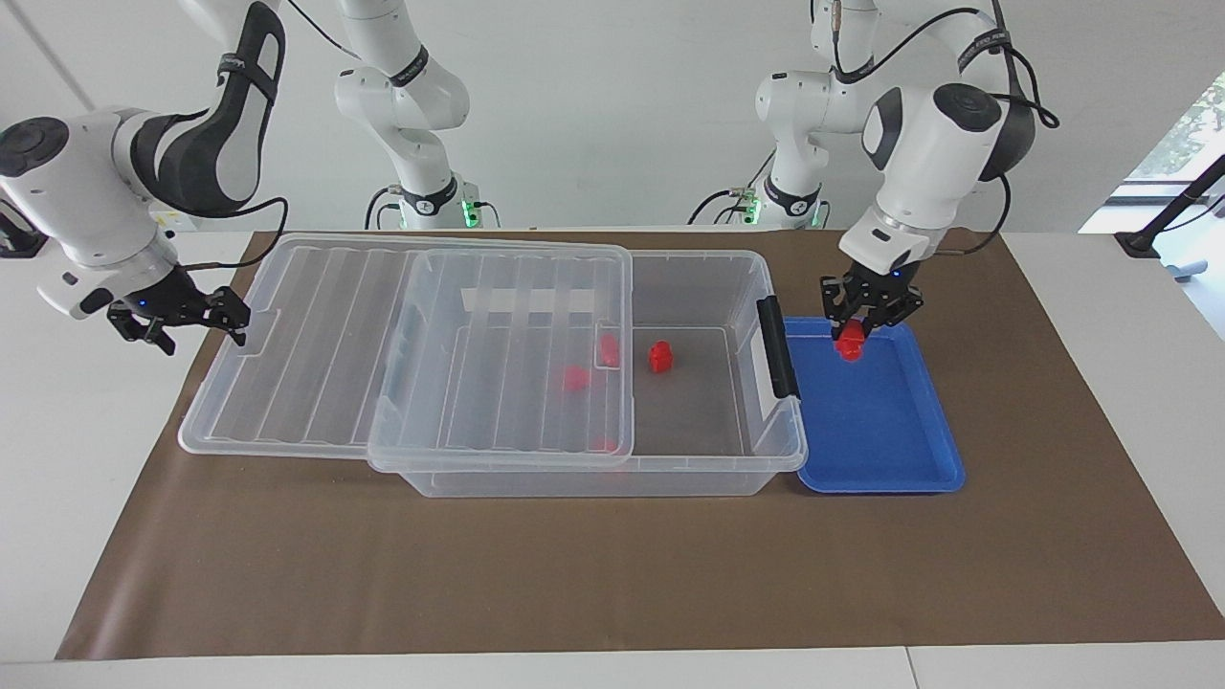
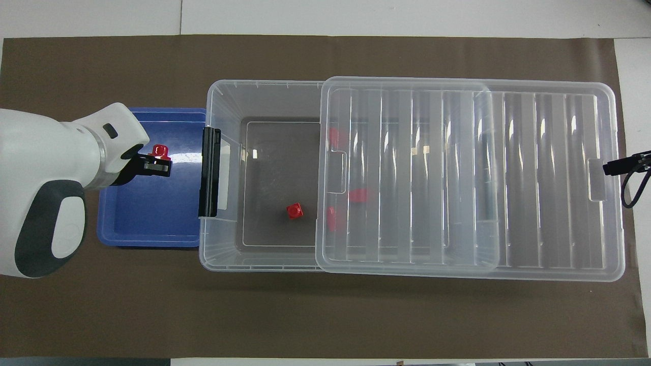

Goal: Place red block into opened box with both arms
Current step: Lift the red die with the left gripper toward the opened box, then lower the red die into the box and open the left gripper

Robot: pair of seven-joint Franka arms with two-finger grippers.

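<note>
One red block (image 1: 849,341) clamped in left gripper (image 1: 866,304), over blue tray (image 1: 885,459) beside box (image 1: 708,450); right gripper (image 1: 182,316), fingers apart, at lid (image 1: 316,383) end. Transfer step; next: carry over box opening, release.

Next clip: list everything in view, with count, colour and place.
table: 1, white, under everything
mat: 1, brown, on the table
box: 1, clear, mid-mat
lid: 1, clear ribbed, on the box, offset toward the right arm's end
latch handle: 1, black, box end beside the tray
tray: 1, blue, beside the box
loose blocks: 4, red, in the box, three under the lid
held block: 1, red, over the tray
left tool: black, shut on the held block
right tool: black, open, at the lid's end
</note>
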